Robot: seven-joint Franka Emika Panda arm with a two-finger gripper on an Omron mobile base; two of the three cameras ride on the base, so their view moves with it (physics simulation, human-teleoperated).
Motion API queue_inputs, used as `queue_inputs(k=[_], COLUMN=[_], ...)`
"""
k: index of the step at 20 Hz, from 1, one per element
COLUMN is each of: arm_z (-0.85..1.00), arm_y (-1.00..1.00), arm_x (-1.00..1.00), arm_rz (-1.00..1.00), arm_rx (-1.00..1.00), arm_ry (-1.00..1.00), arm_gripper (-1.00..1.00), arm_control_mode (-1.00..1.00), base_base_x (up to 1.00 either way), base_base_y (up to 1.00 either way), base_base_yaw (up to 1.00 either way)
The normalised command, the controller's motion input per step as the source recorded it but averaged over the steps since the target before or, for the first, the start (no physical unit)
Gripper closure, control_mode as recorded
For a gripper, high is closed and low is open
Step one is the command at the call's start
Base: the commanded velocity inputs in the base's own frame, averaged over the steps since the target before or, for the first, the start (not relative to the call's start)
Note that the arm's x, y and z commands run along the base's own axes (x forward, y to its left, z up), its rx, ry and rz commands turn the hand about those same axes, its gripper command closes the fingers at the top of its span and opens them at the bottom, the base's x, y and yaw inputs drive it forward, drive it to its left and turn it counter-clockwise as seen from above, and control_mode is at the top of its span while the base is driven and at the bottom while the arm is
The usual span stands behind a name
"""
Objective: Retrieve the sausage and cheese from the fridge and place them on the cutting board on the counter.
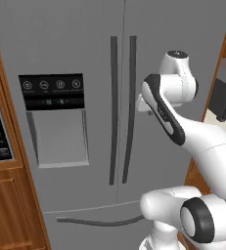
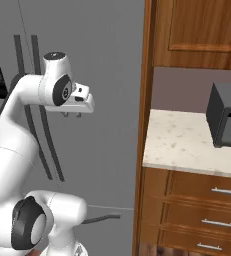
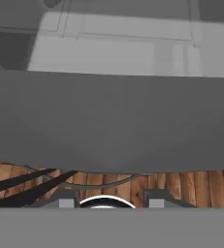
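Arm's white base and elbow fill the foreground; gripper is raised, pointing down, fingertips partly apart with nothing between them. Closed grey fridge is right behind it, dark bar handles just beside it. Beige counter with a dark appliance sits off to its right.

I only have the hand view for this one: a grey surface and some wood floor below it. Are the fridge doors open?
Observer: No. In the left base view both doors of the fridge are shut, the dark handles side by side.
Operator: Where is the gripper relative to them?
Observer: In the right base view the gripper points down in front of the right door, right of the handles, with nothing between its fingers.
Operator: And the counter?
Observer: The counter is right of the fridge and carries a dark box appliance.
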Motion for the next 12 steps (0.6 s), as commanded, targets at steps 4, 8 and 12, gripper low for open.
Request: queue_inputs(k=[4,8,12], arm_z=[0.0,0.0,0.0], arm_y=[0.01,0.0,0.0], arm_x=[-0.22,0.0,0.0], arm_rz=[0.01,0.0,0.0], arm_rx=[0.0,0.0,0.0], arm_ry=[0.0,0.0,0.0], arm_gripper=[-1.0,-1.0,-1.0], arm_control_mode=[1.0,1.0,1.0], base_base_x=[-0.19,-0.72,-0.33], base_base_y=[0.02,0.24,0.47], base_base_yaw=[0.01,0.01,0.0])
